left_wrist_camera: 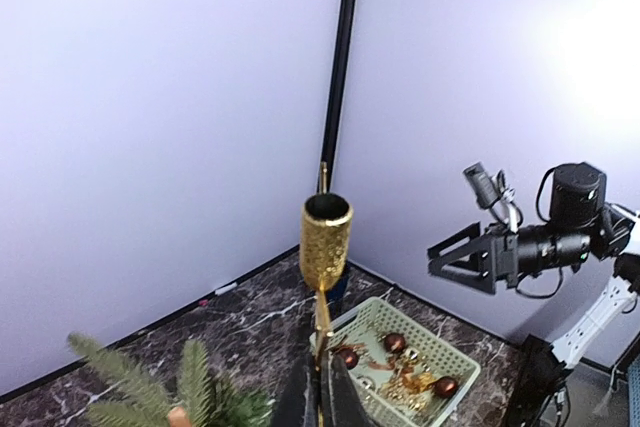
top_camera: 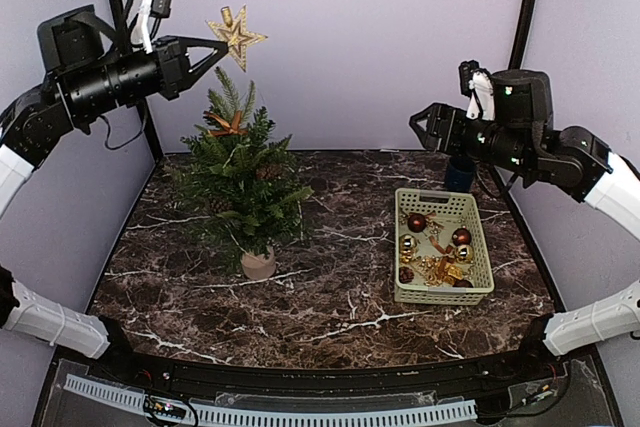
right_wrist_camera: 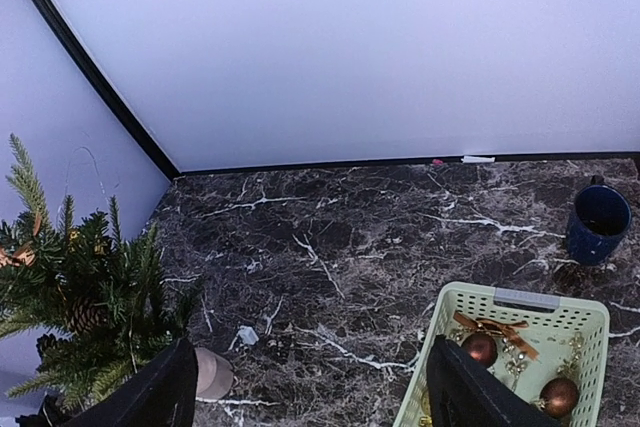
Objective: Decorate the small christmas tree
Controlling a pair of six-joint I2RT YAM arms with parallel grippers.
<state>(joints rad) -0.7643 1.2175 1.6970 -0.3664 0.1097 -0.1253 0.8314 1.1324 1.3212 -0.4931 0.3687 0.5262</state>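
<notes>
1. Pale lilac walls (top_camera: 350, 37) and black frame posts close in a dark marble table (top_camera: 330, 297) veined with white.
2. Left gripper (top_camera: 218, 50): raised high at the table's far left, jaws pinched tight on a gold star topper (top_camera: 237, 35). In the left wrist view the star is edge-on, and its glittery gold socket tube (left_wrist_camera: 327, 237) stands upright just beyond the fingertips (left_wrist_camera: 335, 392).
3. The small christmas tree (top_camera: 240, 182) stands directly beneath this gripper and the star, with clear air between its top sprig and the star. It sits upright in a small beige pot (top_camera: 258, 264) on the left half of the table.
4. A copper-coloured bow (top_camera: 228, 125) sits among the upper branches, below the held star.
5. Right gripper (top_camera: 420, 127): raised off the table at the far right, jaws spread wide with nothing between them. Its wrist view shows the two fingers (right_wrist_camera: 150, 392) far apart over bare marble.
6. Below this gripper and a little nearer the arm bases lies a pale green basket (top_camera: 440, 197) holding dark red balls (top_camera: 417, 222), gold balls (top_camera: 408, 244) and gold bows.
7. A dark blue mug (top_camera: 459, 175) stands under the right arm, just behind the basket's far edge.
8. From the right gripper, the tree lies well off to its left, seen at the left edge of its wrist view (right_wrist_camera: 80, 307).
</notes>
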